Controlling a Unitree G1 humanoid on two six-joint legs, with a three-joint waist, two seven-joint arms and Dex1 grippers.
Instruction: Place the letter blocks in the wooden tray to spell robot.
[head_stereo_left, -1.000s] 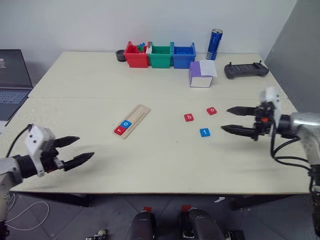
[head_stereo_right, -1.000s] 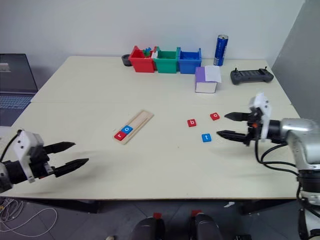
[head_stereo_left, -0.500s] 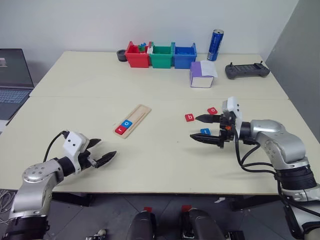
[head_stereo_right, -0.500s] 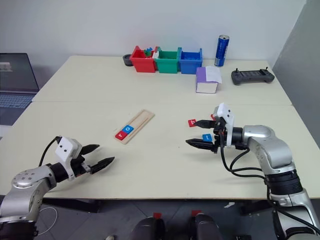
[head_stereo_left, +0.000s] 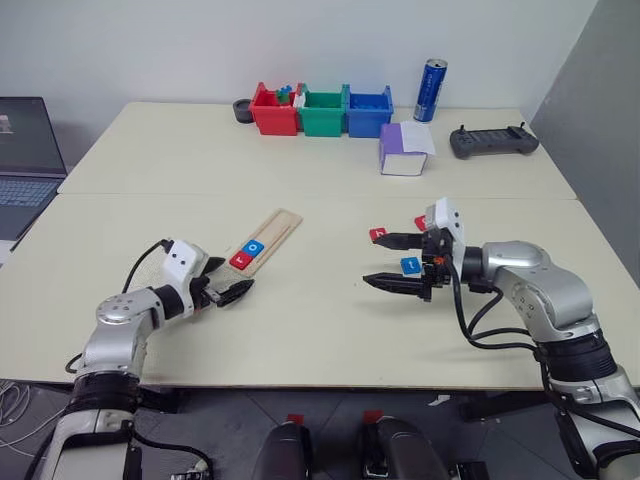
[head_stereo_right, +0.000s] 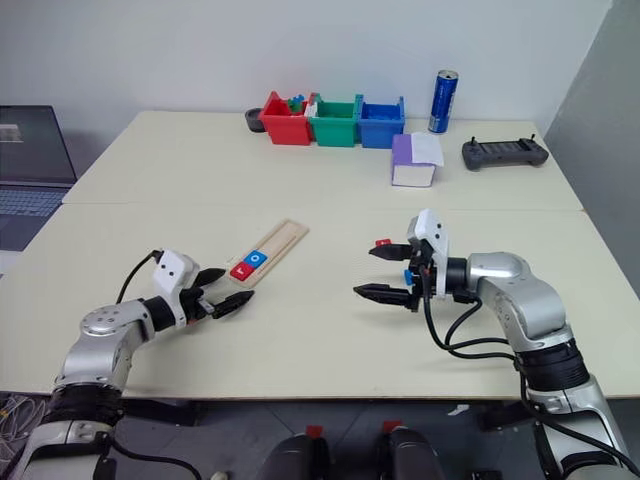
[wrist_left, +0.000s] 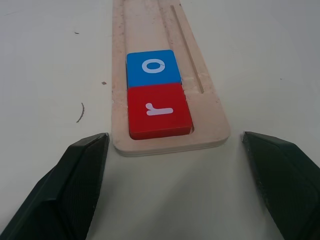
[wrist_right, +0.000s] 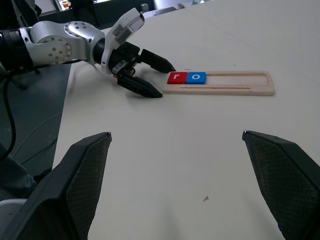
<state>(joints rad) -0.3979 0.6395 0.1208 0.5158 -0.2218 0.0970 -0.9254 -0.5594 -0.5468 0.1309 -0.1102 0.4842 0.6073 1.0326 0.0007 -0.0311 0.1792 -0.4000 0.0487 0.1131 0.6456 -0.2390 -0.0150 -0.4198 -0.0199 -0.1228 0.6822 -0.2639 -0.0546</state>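
Pale wood, the wooden tray (head_stereo_left: 264, 241) lies slantwise on the table (head_stereo_left: 300, 330), and I take every place from it. Two letter blocks sit in its groove at the end nearest me: a red block (wrist_left: 160, 111) reading "r" at the very end, and a blue block (wrist_left: 153, 66) reading "o" touching it on the far side; the rest of the groove is bare. Three more blocks lie loose well to the right of the tray: a red tile (head_stereo_left: 378, 235) and a blue tile (head_stereo_left: 409, 265), whose letters I cannot read, and another red tile (head_stereo_left: 421, 222) mostly hidden behind my right gripper. My left gripper (head_stereo_left: 229, 291) hangs just short of the tray's near end, fingers spread wide and holding nothing; its wrist view looks straight down the groove and makes both letters plain, which the head views barely do. My right gripper (head_stereo_left: 392, 262) is spread wide too, empty, above the loose tiles with its tips pointing back toward the tray; its wrist view shows the tray sideways with my left gripper beside it. Far behind the tray stand three bins (head_stereo_left: 320, 110), one red, one green, one blue, with one blue can (head_stereo_left: 429, 90) to their right.
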